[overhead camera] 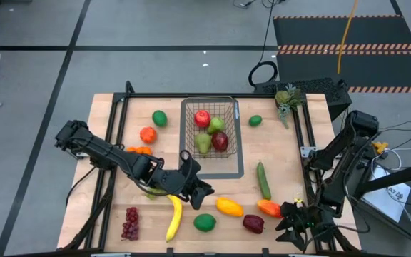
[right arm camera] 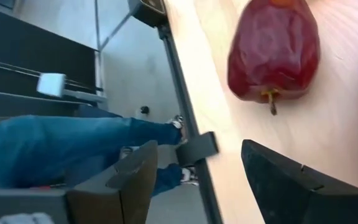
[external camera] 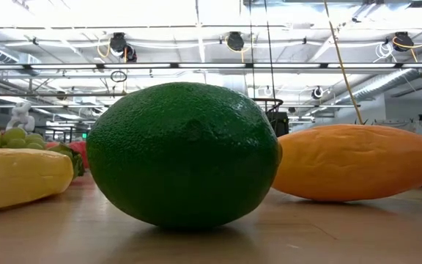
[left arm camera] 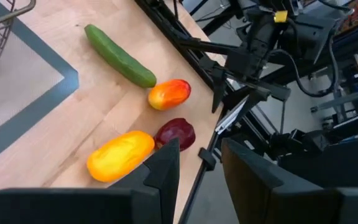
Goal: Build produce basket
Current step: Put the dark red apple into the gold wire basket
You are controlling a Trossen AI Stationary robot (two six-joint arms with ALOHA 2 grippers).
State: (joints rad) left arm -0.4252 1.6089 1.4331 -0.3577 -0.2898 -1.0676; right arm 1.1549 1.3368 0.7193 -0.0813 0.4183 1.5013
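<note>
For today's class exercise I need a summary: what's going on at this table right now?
A two-armed robot is filling a wire basket with toy produce. Four pieces already sit inside, among them a red apple and a green pear. The left claw hovers in front of the basket, holding nothing, fingers slightly apart. The right claw is at the table's front right edge, open and empty, near a dark red apple. A banana, cucumber and grapes lie loose on the table.

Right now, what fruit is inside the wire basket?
Inside the basket sit a red apple, a green pear, another green pear and a dark red fruit. Anything underneath them is hidden.
</note>
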